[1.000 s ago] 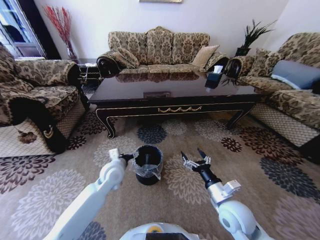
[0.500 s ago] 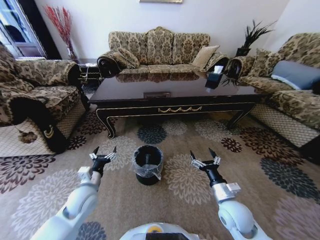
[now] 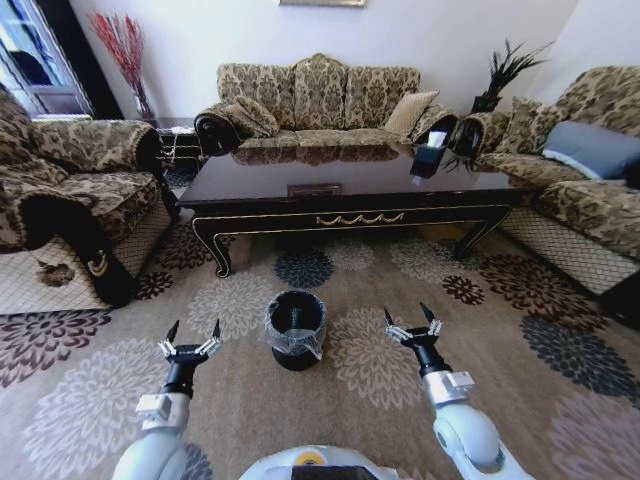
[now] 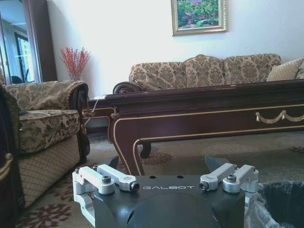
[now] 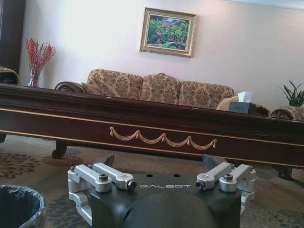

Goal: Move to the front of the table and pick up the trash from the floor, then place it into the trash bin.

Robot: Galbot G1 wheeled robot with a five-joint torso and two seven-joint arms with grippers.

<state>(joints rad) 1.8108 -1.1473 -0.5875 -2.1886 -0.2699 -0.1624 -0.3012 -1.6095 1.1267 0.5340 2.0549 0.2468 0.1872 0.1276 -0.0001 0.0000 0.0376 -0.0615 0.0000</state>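
Two grippers are held low over the floor, fingers spread and empty: the left gripper and right gripper flank the trash bin, set between them before the table. Neither arm is clearly nearer. Whatever trash lies inside cannot be made out.

The trash bin stands on the floor; a tissue box sits on the table.

A home living room. Patterned sofas stand at nine, twelve and three o'clock around the table. A framed painting hangs above, over flowered carpet.
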